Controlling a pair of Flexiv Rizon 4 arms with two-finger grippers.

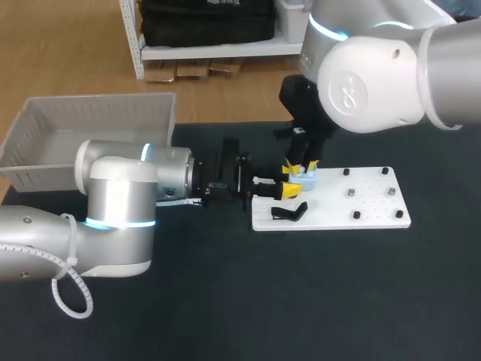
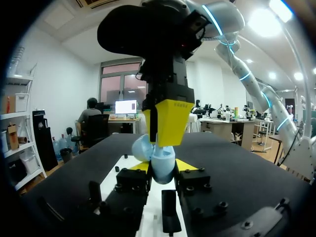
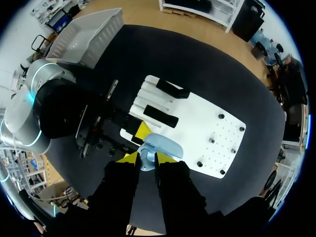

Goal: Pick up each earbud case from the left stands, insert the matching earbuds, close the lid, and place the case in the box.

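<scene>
dark tabletop (image 1: 225, 301) fills your working area, with a white board (image 1: 361, 207) lying right of centre and the grey box (image 1: 98, 113) off at the far left. you find the light blue earbud case (image 1: 307, 180) held over the left end of the board, well apart from the box.

your right gripper (image 1: 301, 165) comes down on the case from above. its yellow tips stand close together with only a thin gap, and they pinch a small light blue earbud between them, setting it into the open case.

your left gripper (image 2: 163, 167) reaches in level from the side, low over the board. in its wrist view the two yellow tips flank the rounded lower body of the case and rest against it on both sides. they are spread only as wide as the case itself.

the lid looks swung open: a pale blue shell tilts off to one side behind the right gripper's fingers. you cannot tell whether any other earbuds sit inside.

a black stand (image 1: 289, 213) lies on the left end of the board, near the left gripper and apart from the case.
</scene>
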